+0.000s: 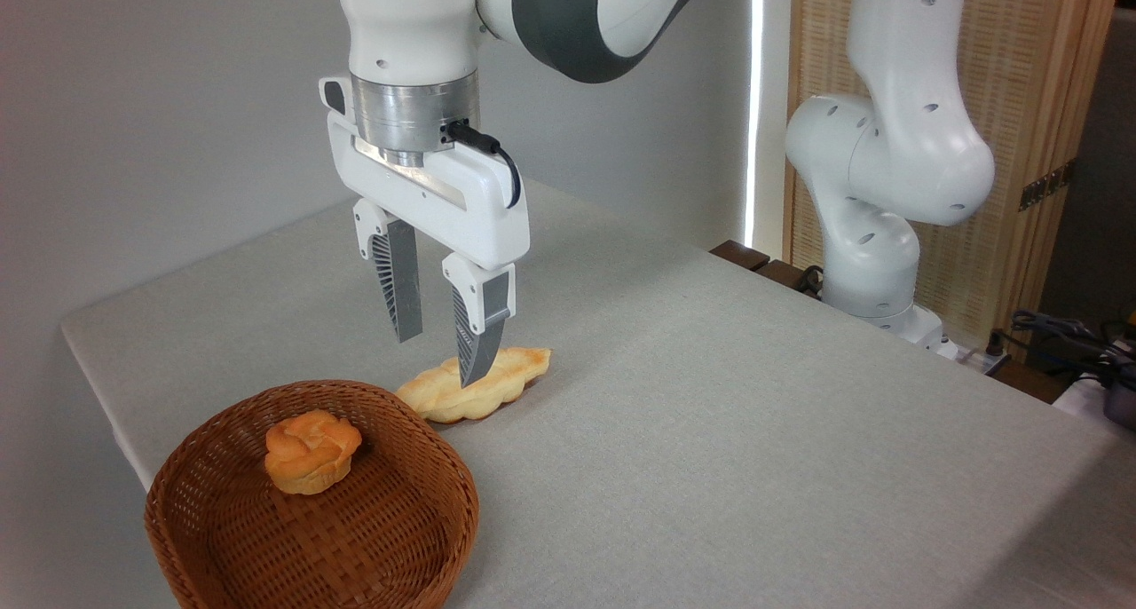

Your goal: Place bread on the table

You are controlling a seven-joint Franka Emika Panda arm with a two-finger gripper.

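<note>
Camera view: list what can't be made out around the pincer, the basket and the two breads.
- Braided loaf: its middle is covered by the pincer's right finger; whether they touch cannot be told.
- Basket: its bottom edge is cut off by the frame.
- Bread: its underside is hidden against the basket floor.
- Arm: its upper links run out of the top edge.

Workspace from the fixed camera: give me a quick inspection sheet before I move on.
Surface: table under light grey cloth, flat.
Job's things: bread, the round swirled bun, sits inside the wicker basket, not yet on the table.
Clutter: braided loaf lies on the cloth beside the basket.
Grippers: gripper open, empty, above the loaf.
Cables: black cable at the wrist; more cables off the table's right edge.
Surroundings: grey wall, slatted wooden screen behind the arm's base.
</note>
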